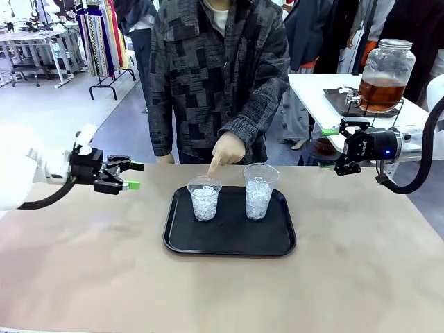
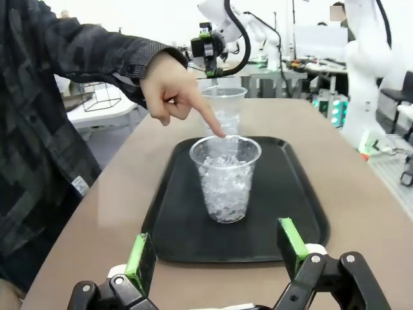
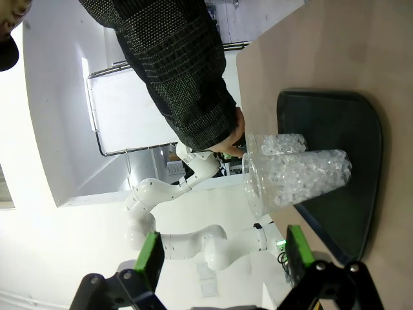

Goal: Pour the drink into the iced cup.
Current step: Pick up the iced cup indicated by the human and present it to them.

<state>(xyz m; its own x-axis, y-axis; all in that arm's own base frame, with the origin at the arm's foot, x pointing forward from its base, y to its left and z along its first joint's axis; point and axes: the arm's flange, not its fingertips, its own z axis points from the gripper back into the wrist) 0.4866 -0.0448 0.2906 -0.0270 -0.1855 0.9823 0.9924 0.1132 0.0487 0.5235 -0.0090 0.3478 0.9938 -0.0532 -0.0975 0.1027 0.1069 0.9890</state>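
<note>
Nothing is poured yet: the drink [image 1: 380, 94] is kept in its jar [image 1: 390, 54] at upper right; the iced cup [image 1: 205, 199] at centre, indicated by a hand [image 1: 227, 149], holds only ice. The left end effector [image 1: 133, 175] and right end effector [image 1: 336, 150] are released, empty.

Bright indoor hall beyond a tan bench [image 1: 361, 277]

A pale grey floor [image 1: 62, 104] fills the upper left of the front view. There a rack of hanging striped cloth [image 1: 104, 38] stands near white work tables [image 1: 31, 36]. A white side table [image 1: 309, 91] sits at the upper right, under even light.
</note>
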